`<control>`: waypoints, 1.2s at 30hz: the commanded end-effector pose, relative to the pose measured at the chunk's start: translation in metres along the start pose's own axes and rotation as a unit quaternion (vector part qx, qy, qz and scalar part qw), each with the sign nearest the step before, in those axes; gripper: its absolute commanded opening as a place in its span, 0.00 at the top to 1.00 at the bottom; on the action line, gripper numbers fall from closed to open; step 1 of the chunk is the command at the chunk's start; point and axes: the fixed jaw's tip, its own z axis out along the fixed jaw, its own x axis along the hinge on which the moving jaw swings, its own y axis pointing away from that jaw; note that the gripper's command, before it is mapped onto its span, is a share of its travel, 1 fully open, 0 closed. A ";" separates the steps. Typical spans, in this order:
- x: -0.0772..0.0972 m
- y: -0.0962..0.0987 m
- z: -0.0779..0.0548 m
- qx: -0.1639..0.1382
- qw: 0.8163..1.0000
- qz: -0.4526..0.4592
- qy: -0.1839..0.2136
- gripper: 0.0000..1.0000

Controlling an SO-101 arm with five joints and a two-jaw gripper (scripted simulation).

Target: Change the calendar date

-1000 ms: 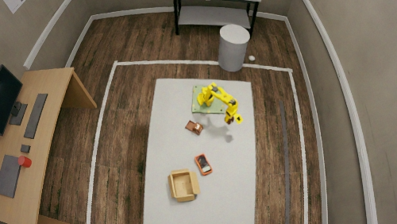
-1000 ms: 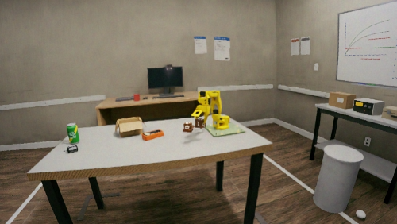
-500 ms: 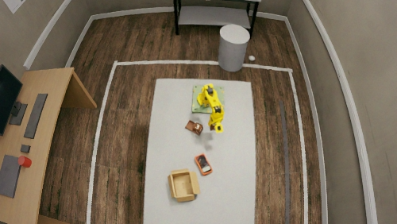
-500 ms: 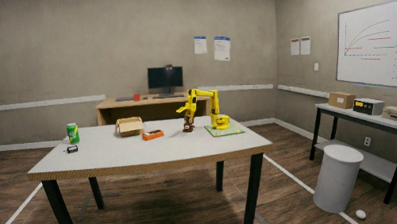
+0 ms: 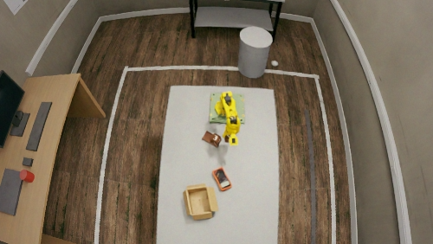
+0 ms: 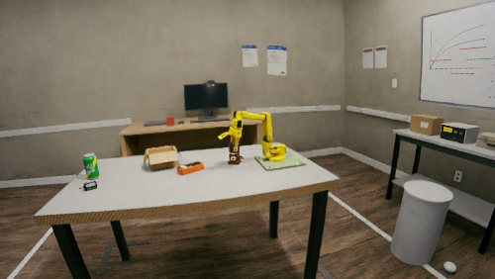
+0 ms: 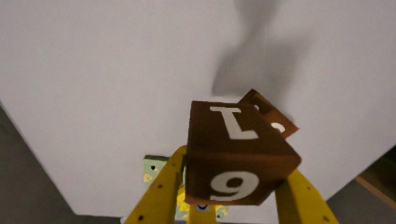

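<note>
The pincer is closed around a brown digit cube, its fingers on opposite sides. In the wrist view, one face shows a 1 and another a 6 or 9; the remaining faces are hidden. The calendar is near the pincer, largely covered by the held cube in the wrist view, with only fragments of white markings showing. Its month name and date cannot be read, and whether cube and calendar touch is unclear.
</note>
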 end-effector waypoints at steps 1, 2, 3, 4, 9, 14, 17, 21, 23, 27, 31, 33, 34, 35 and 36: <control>0.002 -0.010 -0.002 0.002 1.000 0.020 0.001 1.00; 0.002 -0.014 -0.002 0.003 1.000 0.029 0.001 1.00; 0.002 -0.018 -0.002 0.004 0.999 0.039 0.002 1.00; 0.002 -0.023 -0.002 0.005 0.999 0.051 0.002 1.00; 0.004 -0.041 -0.002 0.010 0.995 0.094 0.003 1.00; 0.013 -0.077 -0.003 0.019 0.982 0.185 0.005 1.00; 0.022 -0.100 -0.003 0.024 0.969 0.245 0.007 1.00; 0.038 -0.128 -0.005 0.031 0.946 0.321 0.008 1.00; 0.047 -0.139 -0.006 0.034 0.934 0.355 0.009 1.00; 0.055 -0.149 -0.006 0.036 0.922 0.385 0.010 1.00; 0.070 -0.163 -0.008 0.040 0.901 0.431 0.011 1.00; 0.075 -0.167 -0.008 0.041 0.894 0.446 0.011 1.00; 0.076 -0.169 -0.008 0.041 0.891 0.452 0.011 1.00; 0.078 -0.170 -0.008 0.042 0.889 0.456 0.011 1.00; 0.079 -0.171 -0.009 0.042 0.887 0.460 0.011 1.00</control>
